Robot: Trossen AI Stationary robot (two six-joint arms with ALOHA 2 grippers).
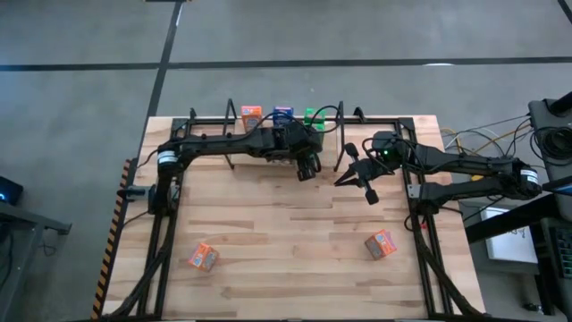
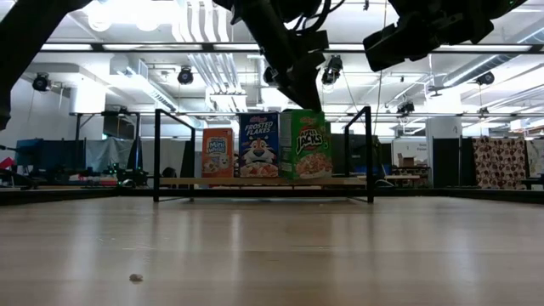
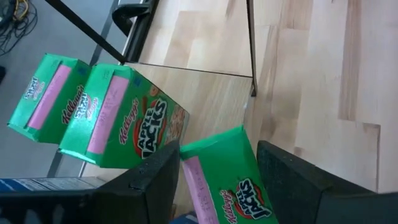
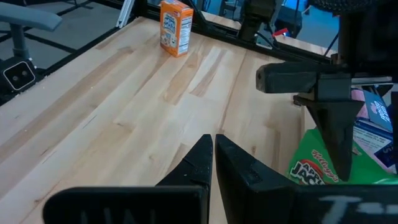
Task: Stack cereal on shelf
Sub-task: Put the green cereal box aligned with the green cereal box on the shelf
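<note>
The shelf (image 1: 375, 118), a black rod rack, stands at the table's far edge. On it sit an orange cereal box (image 2: 218, 153), a blue one (image 2: 258, 146) and green ones (image 2: 305, 144). The left wrist view shows three green boxes in a row. My left gripper (image 3: 217, 149) hovers open over the nearest of them (image 3: 227, 180), a finger on each side of its top. My right gripper (image 4: 213, 155) hangs shut above the table, to the right of the left one. Two orange boxes (image 1: 203, 258) (image 1: 382, 243) lie on the table near its front edge. My left gripper comes at the nearest green box's top end (image 3: 205, 152) slanting down from the table's left side, one finger (image 3: 155, 180) beside each long face. I cannot tell whether either finger touches the box. The box stands on the shelf, in line with the two green boxes behind it.
The shelf's upright hoops (image 2: 367, 153) flank the boxes. Black frame rails (image 1: 161, 224) run along the table's left and right sides. Bare wood lies between the shelf and the two loose orange boxes.
</note>
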